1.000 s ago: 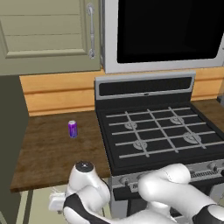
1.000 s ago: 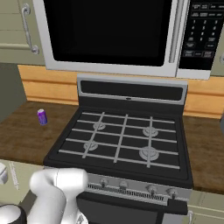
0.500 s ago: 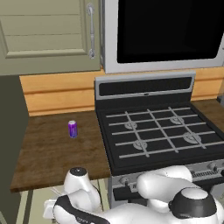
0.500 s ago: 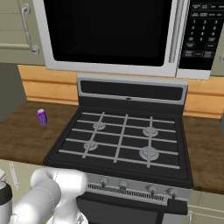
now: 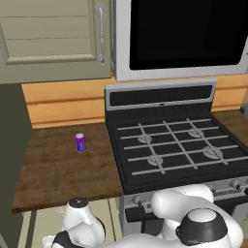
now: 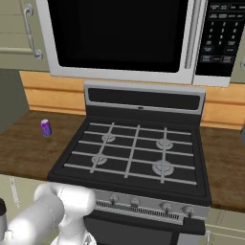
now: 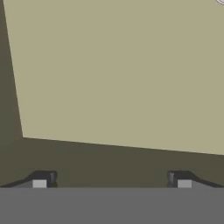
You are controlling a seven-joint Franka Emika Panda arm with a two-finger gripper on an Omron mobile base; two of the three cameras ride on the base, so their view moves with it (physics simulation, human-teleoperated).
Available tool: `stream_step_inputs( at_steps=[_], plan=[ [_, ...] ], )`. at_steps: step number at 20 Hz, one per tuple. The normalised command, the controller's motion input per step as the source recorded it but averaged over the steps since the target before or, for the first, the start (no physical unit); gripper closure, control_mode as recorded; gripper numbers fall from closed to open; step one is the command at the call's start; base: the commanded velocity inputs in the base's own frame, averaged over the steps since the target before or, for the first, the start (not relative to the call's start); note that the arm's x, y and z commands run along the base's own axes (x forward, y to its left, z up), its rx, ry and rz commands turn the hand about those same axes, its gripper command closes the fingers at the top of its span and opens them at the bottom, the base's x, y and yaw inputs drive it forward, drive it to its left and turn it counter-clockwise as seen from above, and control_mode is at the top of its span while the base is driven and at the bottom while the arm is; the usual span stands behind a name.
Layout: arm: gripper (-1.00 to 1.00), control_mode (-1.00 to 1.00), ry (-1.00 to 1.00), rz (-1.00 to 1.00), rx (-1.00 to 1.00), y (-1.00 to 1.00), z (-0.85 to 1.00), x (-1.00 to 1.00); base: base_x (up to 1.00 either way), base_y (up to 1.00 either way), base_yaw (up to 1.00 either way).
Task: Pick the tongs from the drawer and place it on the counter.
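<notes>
The tongs (image 6: 14, 191) appear as a very thin, pale strip lying in the drawer (image 6: 21, 189) at the lower left of the right base view, just below the counter's front edge; little of their shape can be made out there. The drawer's inside (image 7: 122, 70) is a flat, matte olive-beige floor with darker shaded walls along two sides in the hand view. The gripper (image 7: 111, 181) looks down into it with its two dark finger tips set wide apart, nothing between them, so the jaws stand open.

Above the drawer runs the counter (image 5: 58, 169), a dark brown wood-grain slab with a straight front edge, backed by a lighter, honey-coloured wooden backsplash (image 5: 68, 104) made of horizontal boards. A small purple can (image 5: 80, 143) stands upright on the slab, well apart from the front edge and near the stove. The stove (image 5: 169, 150) is black, with a raised back panel and thin grey grates crossing over four round burners; a row of small knobs lines its front. Over it hangs a microwave (image 6: 124, 38) with a glossy black door and silver frame. To the left is a panelled olive cabinet door (image 5: 53, 38) with a curved silver handle.
</notes>
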Motion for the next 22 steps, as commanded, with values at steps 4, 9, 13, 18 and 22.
stream_step_inputs(
  at_steps=[4, 9, 13, 18, 22],
  plan=[
    [-1.0, -1.0, 0.06, 0.0, -0.02, 0.16, -0.21, -0.58, 0.0, 0.0, 0.0],
    [-1.0, -1.0, 0.09, 0.0, -0.04, 0.19, -0.14, -0.79, 0.0, 0.0, 0.0],
    [-1.0, -1.0, 0.06, 0.0, -0.05, 0.16, -0.09, -0.91, 0.0, 0.0, 0.0],
    [-1.0, -1.0, 0.01, 0.0, -0.07, 0.2, -0.08, -0.85, 0.0, 0.0, 0.0],
    [-1.0, -1.0, 0.0, 0.0, -0.07, 0.21, -0.04, -0.68, 0.0, 0.0, 0.0]
  ],
)
